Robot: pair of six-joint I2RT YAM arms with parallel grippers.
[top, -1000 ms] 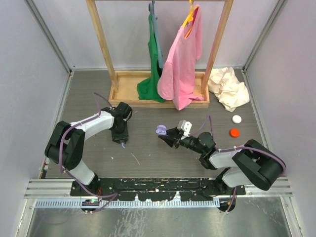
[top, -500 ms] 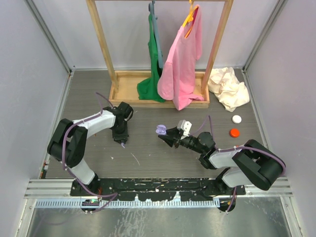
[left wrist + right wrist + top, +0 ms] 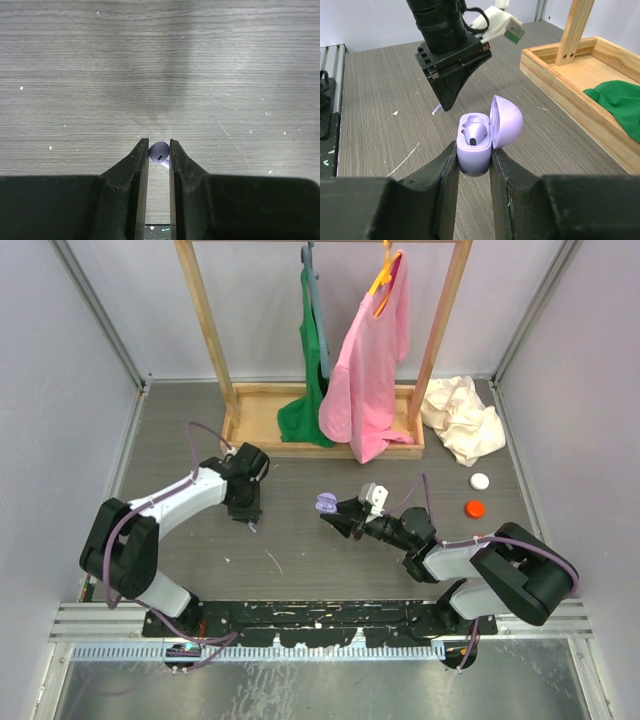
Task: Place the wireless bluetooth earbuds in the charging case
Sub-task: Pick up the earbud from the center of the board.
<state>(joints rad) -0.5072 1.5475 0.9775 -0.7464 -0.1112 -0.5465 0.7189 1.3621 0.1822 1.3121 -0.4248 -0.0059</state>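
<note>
The left pincer (image 3: pixel 158 144) pinches a lilac earbud (image 3: pixel 160 153) at its very tips, just above the tabletop (image 3: pixel 90 70), with the stem apparently pointing down. The right pincer (image 3: pixel 473 150) is clamped on the charging case (image 3: pixel 476 160), which stands upright with its lid tipped back and one bud seated. The held earbud lies on the case's left-arm side, near but apart, so the left arm should carry it over and lower it stem-first. No writing is legible.

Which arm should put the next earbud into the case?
Left. The left gripper is shut on the loose earbud; the right gripper is busy holding the open case, with another earbud already inside.
</note>
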